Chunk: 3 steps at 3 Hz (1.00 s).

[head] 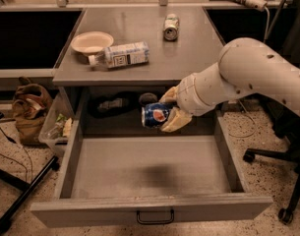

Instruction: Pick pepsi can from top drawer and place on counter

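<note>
At the bottom of the frame the top drawer [149,171] stands pulled fully out, its dark handle [155,216] facing the camera and its grey floor bare in front apart from a soft shadow, with a few items at the shaded back. Above the drawer's rear half, near frame centre, the pepsi can [153,115] hangs on its side, logo toward the camera, clear of the floor and of both side walls. The gripper [165,113] has it: the tan jaws are clamped across the can's right end, one above and one below. A sideways hold probably suits a can that lay flat in the drawer.

The white arm [248,77] reaches in from the right edge and slopes down to the left, wrist low, elbow high. The can sits just below the front lip of the tabletop [189,58] (so it likely needs more height to clear it).

Further back, the tabletop carries a paper bowl [92,42], a white-labelled plastic bottle [121,55] lying touching it, and a silver-green can [171,27] on its side.
</note>
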Tool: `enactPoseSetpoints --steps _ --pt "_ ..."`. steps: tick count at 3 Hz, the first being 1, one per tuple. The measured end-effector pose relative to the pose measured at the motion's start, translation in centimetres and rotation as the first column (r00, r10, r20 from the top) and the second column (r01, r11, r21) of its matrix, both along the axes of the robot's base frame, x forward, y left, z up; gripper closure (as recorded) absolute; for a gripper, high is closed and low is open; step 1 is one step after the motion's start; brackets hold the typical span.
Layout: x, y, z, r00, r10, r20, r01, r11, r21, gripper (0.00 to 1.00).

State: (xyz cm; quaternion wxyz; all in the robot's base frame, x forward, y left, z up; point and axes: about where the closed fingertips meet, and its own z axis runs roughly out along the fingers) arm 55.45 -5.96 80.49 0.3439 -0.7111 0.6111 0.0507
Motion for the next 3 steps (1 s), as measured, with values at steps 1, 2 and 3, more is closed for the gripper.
enactPoseSetpoints --steps 1,2,3 --pt "3.6 -2.1 2.5 0.9966 0.007 0.083 -0.005 1.000 -0.022 1.00" --pt "8.3 -3.7 5.1 0.9914 0.019 0.129 -0.019 1.000 -0.005 1.00" --pt "12.7 -4.4 7.2 0.9874 0.031 0.155 -0.035 0.999 0.022 1.00"
